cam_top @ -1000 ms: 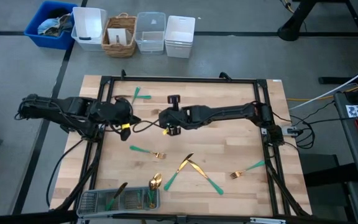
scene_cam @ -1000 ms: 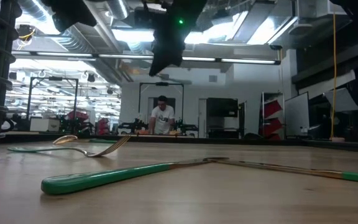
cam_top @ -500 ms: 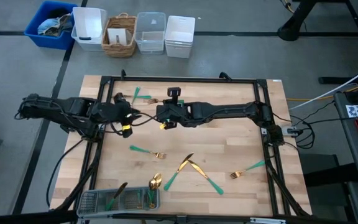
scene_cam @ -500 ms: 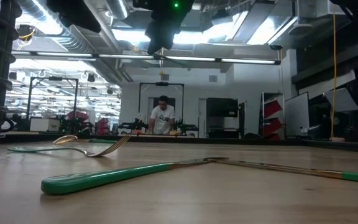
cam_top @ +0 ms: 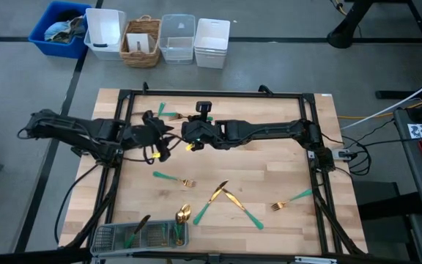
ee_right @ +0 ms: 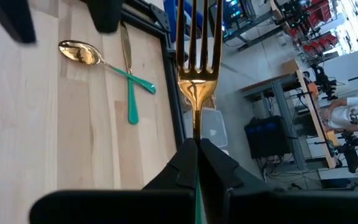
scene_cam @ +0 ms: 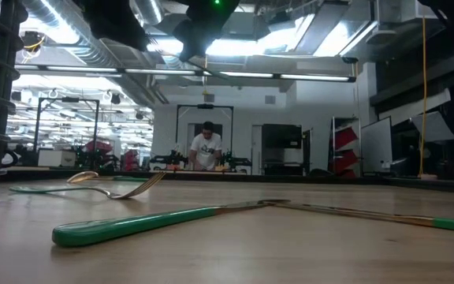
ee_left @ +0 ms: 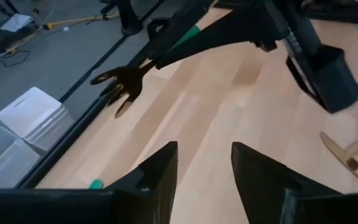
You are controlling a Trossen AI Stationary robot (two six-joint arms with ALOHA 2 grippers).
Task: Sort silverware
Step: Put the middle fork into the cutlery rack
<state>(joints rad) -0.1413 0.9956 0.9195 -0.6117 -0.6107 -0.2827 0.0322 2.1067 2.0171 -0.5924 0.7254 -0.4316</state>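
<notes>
My right gripper (ee_right: 196, 146) is shut on a fork (ee_right: 197, 74) with a gold head and a teal handle, held above the table's far middle (cam_top: 189, 138). Just to its left, my left gripper (ee_left: 204, 152) stands open and empty, facing the fork (ee_left: 123, 81). Beyond the fork, a spoon (ee_right: 79, 53) and a knife (ee_right: 126, 56) lie crossed near the far rail. More silverware lies on the wood: a fork (cam_top: 176, 179), a crossed pair (cam_top: 222, 194), a spoon (cam_top: 184, 214) and another fork (cam_top: 291, 199). The mesh tray (cam_top: 108, 238) sits at the near left edge. My right gripper pinches the fork by its handle (ee_right: 196, 134), just behind the gold neck, between its two shut fingers. The fork sticks straight out ahead of the fingers with its tines (ee_left: 118, 87) leading toward the table's far left. It is lifted clear of the table.
A black frame rail (cam_top: 211, 94) runs around the table. Beyond the far edge stand a blue bin (cam_top: 61, 29), white bins (cam_top: 105, 31), a basket (cam_top: 143, 42) and a clear box (cam_top: 178, 38). A person (scene_cam: 205, 150) stands far off in the room.
My left gripper has opened, then shifted a little toward the right gripper. My right gripper, still shut on the fork, has risen and turned, so the fork's head now points toward the far left.
</notes>
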